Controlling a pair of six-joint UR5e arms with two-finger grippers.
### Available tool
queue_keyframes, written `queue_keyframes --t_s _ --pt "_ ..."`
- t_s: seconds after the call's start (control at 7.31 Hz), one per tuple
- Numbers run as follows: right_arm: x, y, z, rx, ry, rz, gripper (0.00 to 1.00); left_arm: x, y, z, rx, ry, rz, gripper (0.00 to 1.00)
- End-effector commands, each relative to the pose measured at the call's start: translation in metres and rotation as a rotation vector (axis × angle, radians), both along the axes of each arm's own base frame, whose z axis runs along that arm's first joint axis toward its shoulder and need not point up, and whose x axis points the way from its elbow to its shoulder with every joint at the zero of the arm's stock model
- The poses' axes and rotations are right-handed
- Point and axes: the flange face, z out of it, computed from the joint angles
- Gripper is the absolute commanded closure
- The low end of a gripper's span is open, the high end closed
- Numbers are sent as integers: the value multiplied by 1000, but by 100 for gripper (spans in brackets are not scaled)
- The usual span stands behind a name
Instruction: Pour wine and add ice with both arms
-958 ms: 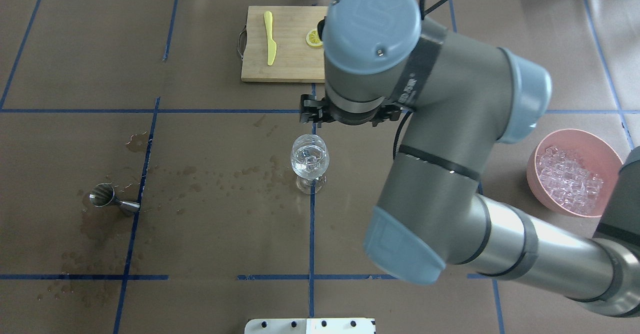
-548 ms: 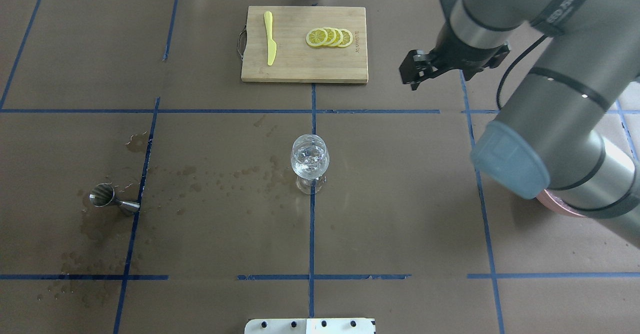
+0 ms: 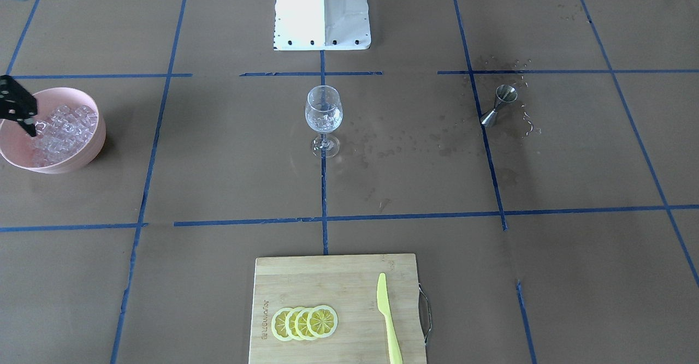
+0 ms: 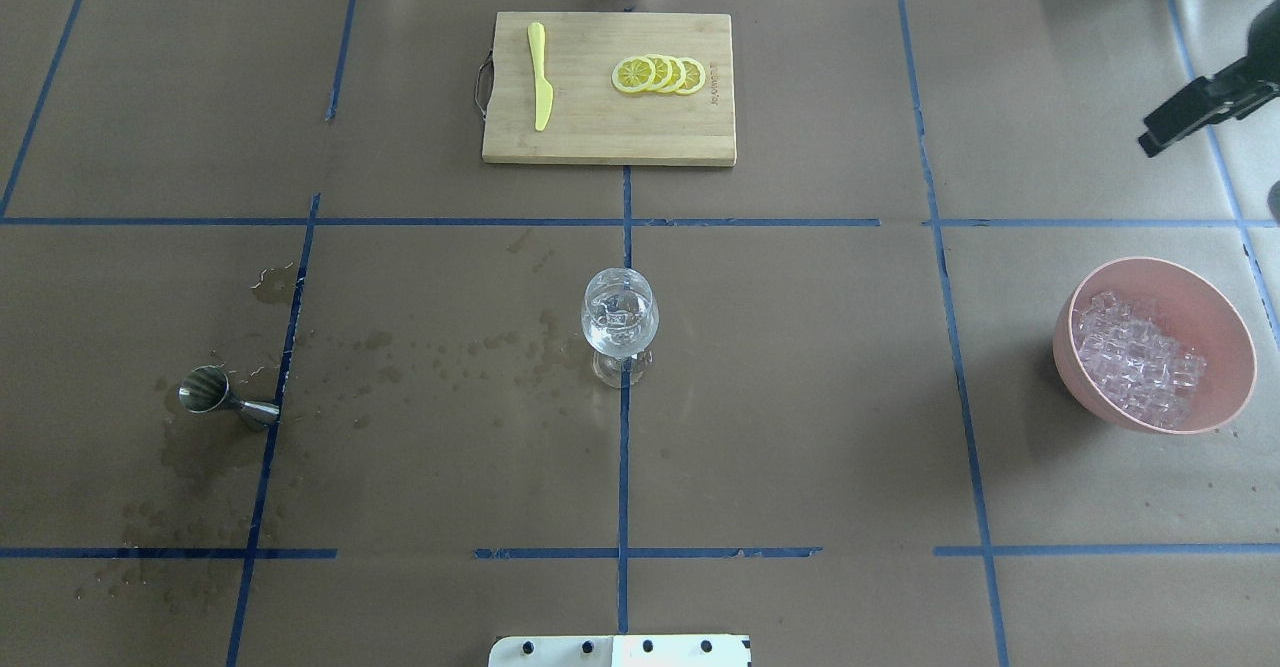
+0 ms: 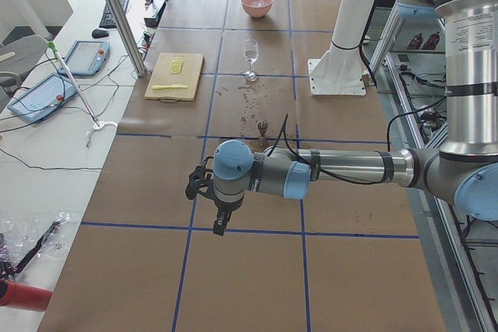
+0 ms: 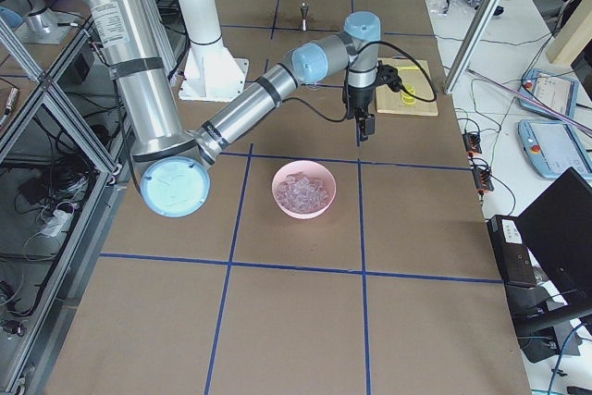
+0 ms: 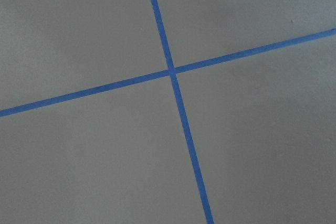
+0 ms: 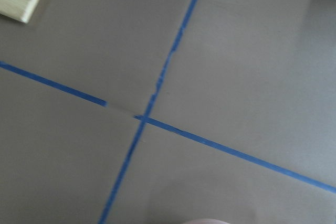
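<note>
A clear wine glass (image 4: 620, 319) stands mid-table with a few ice cubes in it; it also shows in the front view (image 3: 324, 114). A pink bowl (image 4: 1235, 347) at the right holds heaped ice (image 4: 1140, 357). My right gripper (image 4: 1160, 137) hangs in the air near the right edge, on the far side of the bowl and apart from it. In the front view only part of the right gripper (image 3: 30, 126) shows, and I cannot tell its state. My left gripper (image 5: 220, 227) shows only in the left side view, far from the glass, open.
A steel jigger (image 4: 215, 395) stands at the left among wet spots. A wooden cutting board (image 4: 580, 137) at the back holds a yellow knife (image 4: 540, 77) and lemon slices (image 4: 660, 75). The white pedestal base (image 3: 322, 9) is at the robot's side.
My right arm has swung from above the wine glass to the right and far side. It uncovered the cutting board, then the pink bowl. The glass, jigger and board have not moved.
</note>
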Motion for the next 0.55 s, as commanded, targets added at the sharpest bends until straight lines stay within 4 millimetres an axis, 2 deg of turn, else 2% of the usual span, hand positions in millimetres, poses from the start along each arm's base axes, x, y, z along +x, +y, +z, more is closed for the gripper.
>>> queue_keyframes --t_s 0.0,0.14,0.27,0.41 --pt "98 33 123 -68 38 -32 0 -1 15 8 -23 0 -4 0" --pt "122 61 166 -155 48 9 0 -3 24 8 -24 0 -8 0" --pt "130 87 209 -250 53 22 0 -2 30 12 -35 1 -8 0" --pt "133 97 231 -299 46 29 0 -2 32 16 -44 -1 -7 0"
